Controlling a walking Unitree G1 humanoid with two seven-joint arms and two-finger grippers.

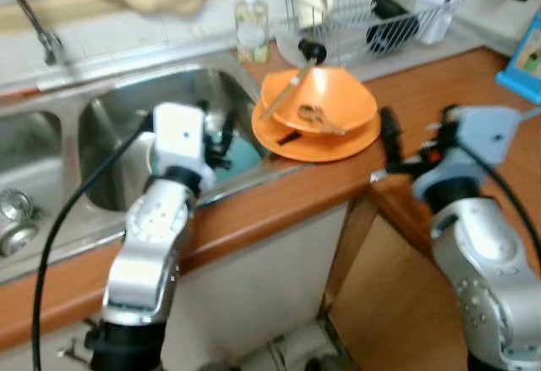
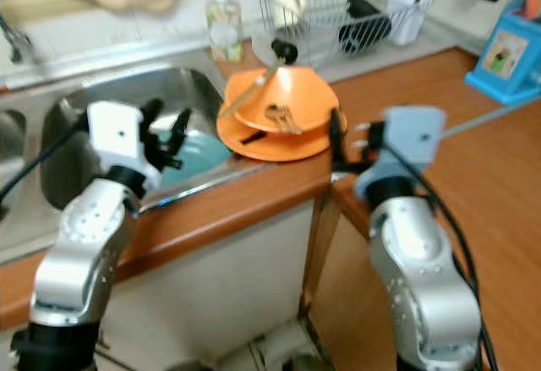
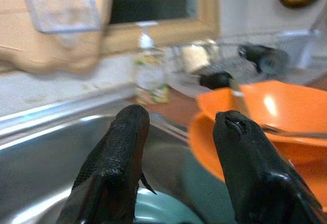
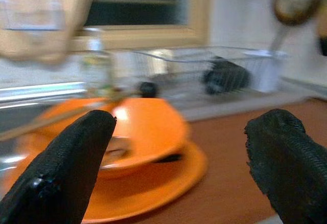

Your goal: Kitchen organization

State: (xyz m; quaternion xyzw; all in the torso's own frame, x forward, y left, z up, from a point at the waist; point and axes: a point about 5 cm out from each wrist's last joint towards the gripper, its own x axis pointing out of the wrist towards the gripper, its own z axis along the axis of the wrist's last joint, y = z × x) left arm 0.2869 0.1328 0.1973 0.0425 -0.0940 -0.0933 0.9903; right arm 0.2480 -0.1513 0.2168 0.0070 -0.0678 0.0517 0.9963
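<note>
Risk item: my right gripper, jaws apart, could shove the orange bowl at 11 o'clock, tipping its utensil; left gripper also apart.

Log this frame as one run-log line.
left claw: open, over sink | right claw: open, facing orange bowl on orange plate | nothing held

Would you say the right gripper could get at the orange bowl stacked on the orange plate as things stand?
Probably yes. The right gripper hovers open at the counter's edge beside the orange plate, fingers pointing toward the orange bowl, with bare wooden counter between. The utensils lying in the bowl might complicate a rim grasp.
</note>
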